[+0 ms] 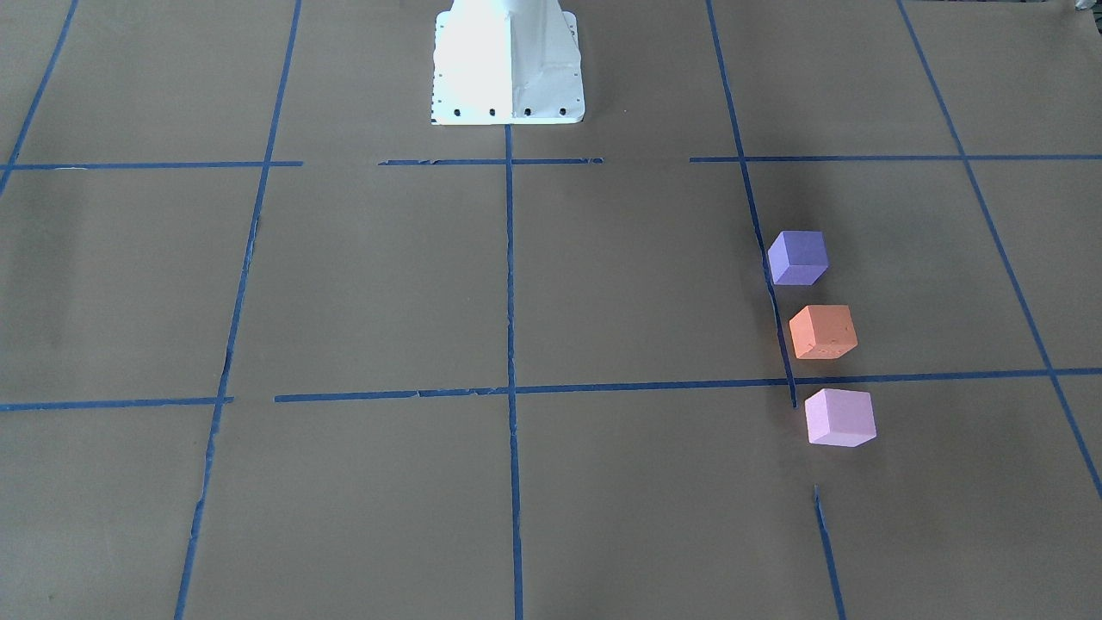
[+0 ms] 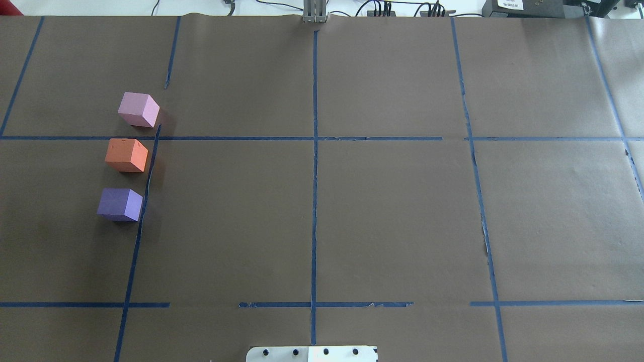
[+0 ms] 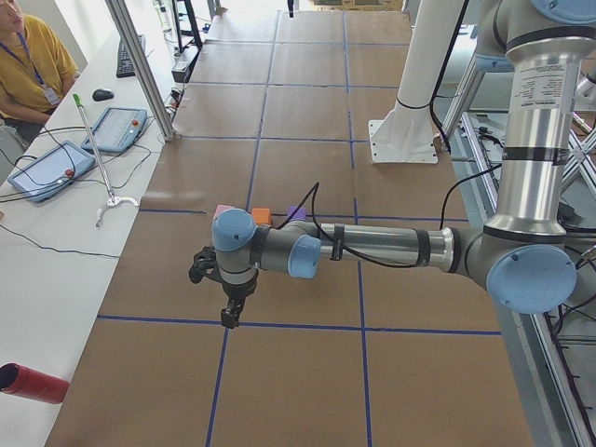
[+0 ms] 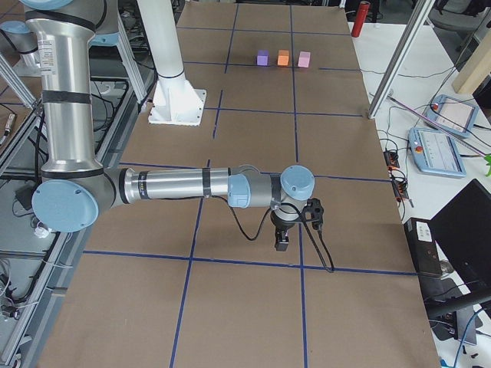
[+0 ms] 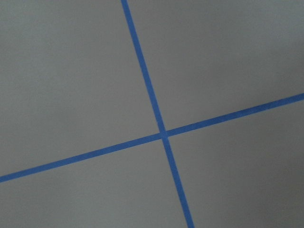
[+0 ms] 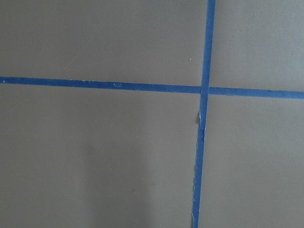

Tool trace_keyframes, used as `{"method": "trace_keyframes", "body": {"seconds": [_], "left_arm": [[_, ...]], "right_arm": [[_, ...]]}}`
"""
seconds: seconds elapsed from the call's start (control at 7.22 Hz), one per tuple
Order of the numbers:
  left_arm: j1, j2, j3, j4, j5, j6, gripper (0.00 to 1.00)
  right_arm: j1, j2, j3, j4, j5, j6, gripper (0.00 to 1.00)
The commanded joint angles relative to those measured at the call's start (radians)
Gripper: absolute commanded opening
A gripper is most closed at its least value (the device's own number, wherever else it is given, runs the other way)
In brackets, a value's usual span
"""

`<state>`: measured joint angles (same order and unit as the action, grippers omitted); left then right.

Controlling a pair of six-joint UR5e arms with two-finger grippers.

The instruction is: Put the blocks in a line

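Brown paper, three cubes in a column

Paper-covered table (image 2: 382, 221) fills the overhead view. Left arm (image 3: 372, 247) and right arm (image 4: 176, 184) reach across mid-frame in the side views; left gripper (image 3: 229, 318) and right gripper (image 4: 281, 243) point down, open or closed I cannot tell. At overhead's left, apart: pink cube (image 2: 138, 109) uppermost, orange cube (image 2: 126, 155), purple cube (image 2: 120, 204) lowest

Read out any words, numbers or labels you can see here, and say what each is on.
No text can be read.
White label on the black box, overhead view: too small to read.
Near pendant screen, right side view: blurred.
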<state>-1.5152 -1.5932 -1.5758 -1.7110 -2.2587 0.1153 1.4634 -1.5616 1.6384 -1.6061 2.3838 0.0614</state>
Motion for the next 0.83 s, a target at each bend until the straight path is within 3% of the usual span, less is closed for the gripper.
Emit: {"method": "trace_keyframes", "body": {"seconds": [0.0,0.69], "left_arm": [[-0.003,-0.001,0.0,-0.002,0.001,0.01,1.0],[-0.003,-0.004,0.005,0.01,0.001,0.001,1.0]], "right_arm": [[0.0,0.0,0.0,0.0,0.0,0.0,1.0],[0.0,0.0,0.0,0.0,0.0,0.0,1.0]]}}
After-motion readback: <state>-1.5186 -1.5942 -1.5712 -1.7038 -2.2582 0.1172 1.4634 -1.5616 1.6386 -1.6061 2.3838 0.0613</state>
